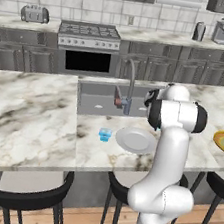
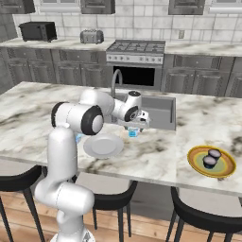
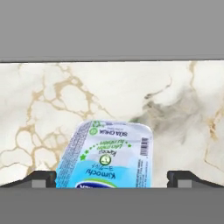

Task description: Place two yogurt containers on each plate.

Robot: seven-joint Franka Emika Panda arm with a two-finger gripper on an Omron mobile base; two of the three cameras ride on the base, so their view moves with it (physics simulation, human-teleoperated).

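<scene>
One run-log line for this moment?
gripper: open, straddling light blue yogurt cup | grey-white plate: bare | orange-rimmed plate: two dark yogurt cups | second blue cup: on counter

- The pale lid of a light blue yogurt container (image 3: 107, 155), seen in the hand view, carries printed text that runs upside down there.
- The largest word on that lid reads "Kimochi", in blue letters near the bottom of the view.
- A small round green emblem sits above that word, with lines of green lettering arching around it; these are too small and blurred to read.
- A short black line near the lid's far edge seems to read "SIZA OKGA", though this is uncertain.
- A black barcode stands along the lid's right edge; its digits cannot be read.
- In both base views no lettering is readable.
</scene>
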